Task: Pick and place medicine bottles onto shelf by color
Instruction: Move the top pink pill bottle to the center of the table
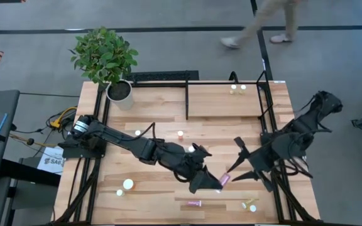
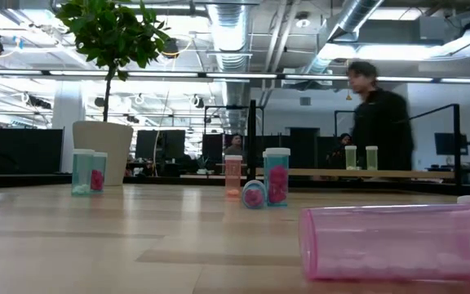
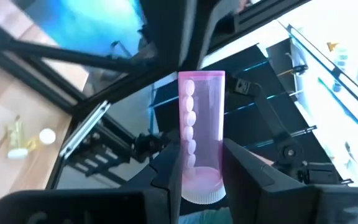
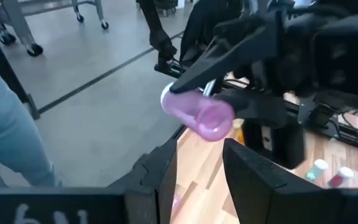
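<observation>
Left gripper (image 1: 213,182) lower centre of high view, jaws clamped on pink bottle (image 1: 225,179), held raised, white cap toward wrist; left wrist view shows same pink bottle (image 3: 200,134) between fingers (image 3: 166,168), white pills inside; right gripper (image 1: 234,168) just right of it, jaws slightly apart, nothing between them; right wrist view shows bottle (image 4: 199,113) just ahead of its fingers (image 4: 160,171); shelf (image 1: 225,100) upper centre-right, two pale bottles (image 1: 237,88) near its far edge; plant pot (image 1: 119,92) upper left.
</observation>
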You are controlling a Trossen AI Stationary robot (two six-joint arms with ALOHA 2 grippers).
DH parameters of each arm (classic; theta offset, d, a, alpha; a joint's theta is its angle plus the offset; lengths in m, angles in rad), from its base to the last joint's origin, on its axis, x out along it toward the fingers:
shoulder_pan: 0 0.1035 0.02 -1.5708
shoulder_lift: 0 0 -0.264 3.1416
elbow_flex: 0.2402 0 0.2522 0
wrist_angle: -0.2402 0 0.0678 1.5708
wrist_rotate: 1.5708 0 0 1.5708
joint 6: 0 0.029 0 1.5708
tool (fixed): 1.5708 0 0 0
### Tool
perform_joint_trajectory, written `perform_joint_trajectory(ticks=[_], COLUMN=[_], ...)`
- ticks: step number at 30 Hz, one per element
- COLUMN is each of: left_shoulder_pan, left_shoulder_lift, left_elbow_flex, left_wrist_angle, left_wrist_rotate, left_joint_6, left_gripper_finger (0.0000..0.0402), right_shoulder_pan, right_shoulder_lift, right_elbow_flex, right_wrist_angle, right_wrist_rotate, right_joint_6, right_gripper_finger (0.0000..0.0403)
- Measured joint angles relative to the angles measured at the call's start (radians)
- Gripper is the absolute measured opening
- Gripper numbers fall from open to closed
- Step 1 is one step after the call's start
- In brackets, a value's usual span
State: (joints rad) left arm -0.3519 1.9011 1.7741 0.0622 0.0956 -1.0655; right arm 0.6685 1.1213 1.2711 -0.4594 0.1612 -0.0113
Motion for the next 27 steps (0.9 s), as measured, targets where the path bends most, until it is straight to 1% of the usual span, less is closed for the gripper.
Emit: perform_joint_trajectory(ticks=[4,7,13,16,19,24,27], left_shoulder_pan=[-0.003,-0.004,-0.006,-0.007,-0.007,-0.007,-0.007], left_shoulder_lift=[0.000,0.000,0.001,0.001,0.001,0.002,0.002], left_elbow_flex=[0.000,0.000,0.000,0.000,0.000,0.000,0.000], left_wrist_angle=[0.006,0.005,0.026,0.026,0.026,0.026,0.026], left_wrist_rotate=[-0.001,-0.002,0.001,0.003,0.004,0.004,0.003], left_joint_6=[0.005,0.006,0.014,0.015,0.015,0.020,0.034], left_gripper_finger=[0.0073,0.0073,0.0073,0.0073,0.0073,0.0073,0.0073], right_shoulder_pan=[-0.011,-0.019,-0.034,-0.034,-0.034,-0.043,-0.046], right_shoulder_lift=[0.012,0.013,0.008,0.009,0.015,0.023,0.029], right_elbow_flex=[0.001,-0.001,0.000,0.000,-0.001,0.000,0.000], right_wrist_angle=[0.009,0.026,0.048,0.052,0.065,0.123,0.162], right_wrist_rotate=[0.000,-0.001,-0.004,-0.026,-0.035,-0.043,-0.096], right_joint_6=[0.008,0.033,0.032,0.032,0.044,0.063,0.078], right_gripper_finger=[0.0149,0.0158,0.0205,0.0231,0.0247,0.0249,0.0249])
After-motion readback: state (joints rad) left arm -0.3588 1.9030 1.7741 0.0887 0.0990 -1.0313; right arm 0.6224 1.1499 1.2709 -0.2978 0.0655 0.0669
